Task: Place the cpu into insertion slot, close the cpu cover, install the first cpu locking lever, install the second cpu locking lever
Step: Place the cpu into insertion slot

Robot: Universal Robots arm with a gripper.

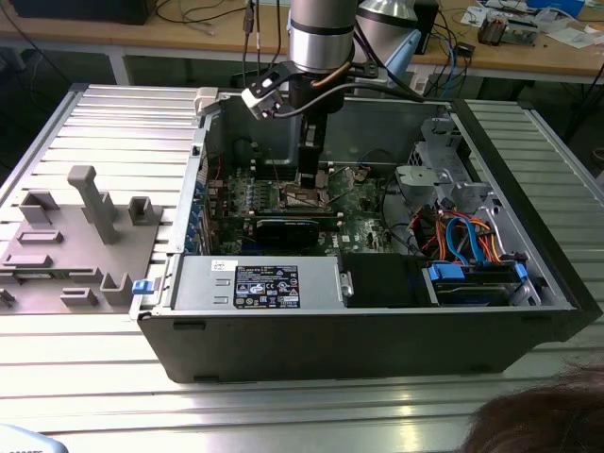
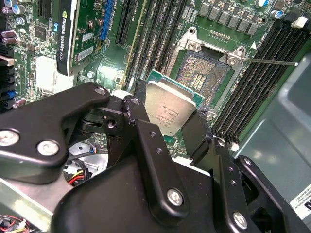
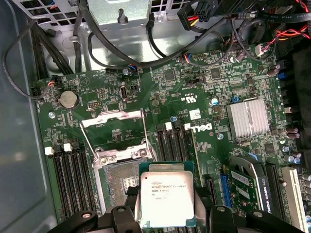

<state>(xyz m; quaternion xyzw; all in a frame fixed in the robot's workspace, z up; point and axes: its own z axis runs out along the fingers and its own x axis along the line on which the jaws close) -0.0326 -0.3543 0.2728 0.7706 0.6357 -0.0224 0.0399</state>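
Jaws clamped on the cpu, pinching two opposite edges. It hangs just above the bare insertion slot. The cpu cover is flipped open.

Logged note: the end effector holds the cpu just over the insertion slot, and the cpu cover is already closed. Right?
No. The cpu cover stands swung open in the first wrist view. The end effector does hold the cpu just over the insertion slot.
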